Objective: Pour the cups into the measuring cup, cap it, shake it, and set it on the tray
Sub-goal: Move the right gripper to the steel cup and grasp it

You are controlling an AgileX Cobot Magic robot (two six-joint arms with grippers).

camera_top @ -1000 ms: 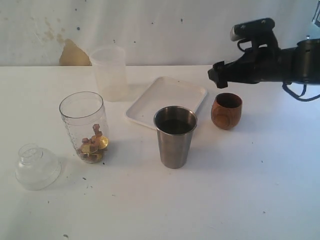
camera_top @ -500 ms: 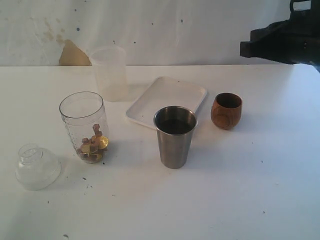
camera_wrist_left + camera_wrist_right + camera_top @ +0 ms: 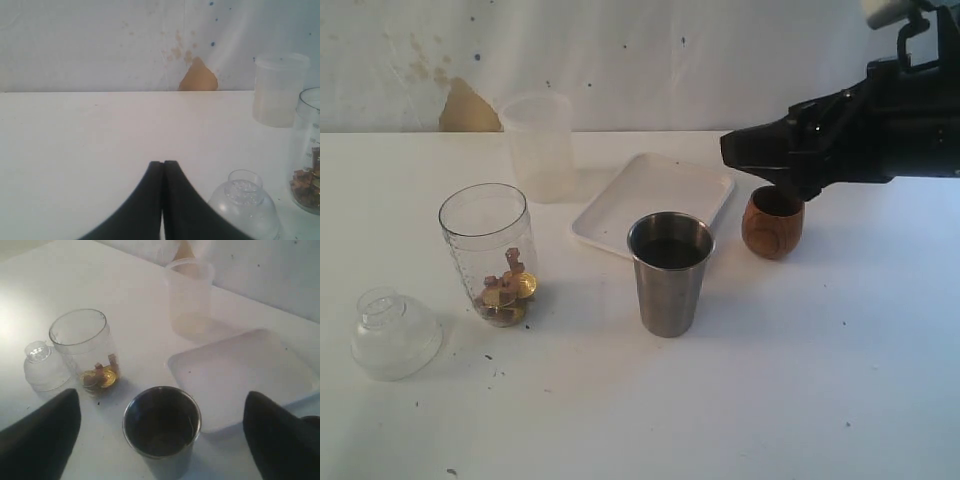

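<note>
The steel tumbler [image 3: 670, 272] stands upright mid-table, dark inside. The brown wooden cup [image 3: 773, 228] sits to its right, its rim partly hidden behind my right gripper [image 3: 738, 150], which hovers above it. In the right wrist view the right gripper [image 3: 161, 396] is open, its fingers wide apart on either side of the tumbler [image 3: 161, 425] and well above it. The clear measuring cup [image 3: 488, 252] at left holds small golden-brown pieces. The white tray [image 3: 650, 195] lies behind the tumbler. My left gripper [image 3: 163, 164] is shut and holds nothing, well above the table beside the clear domed cap [image 3: 245, 210].
A frosted plastic cup [image 3: 540, 145] stands at the back near the wall, behind the measuring cup. The domed cap [image 3: 395, 332] rests at the front left. A tan patch [image 3: 468, 108] marks the wall. The left arm does not show in the exterior view.
The right arm drew back to the upper right corner, then swung down and left again, and now sits over the wooden cup. The cups, tray and cap have not moved.
</note>
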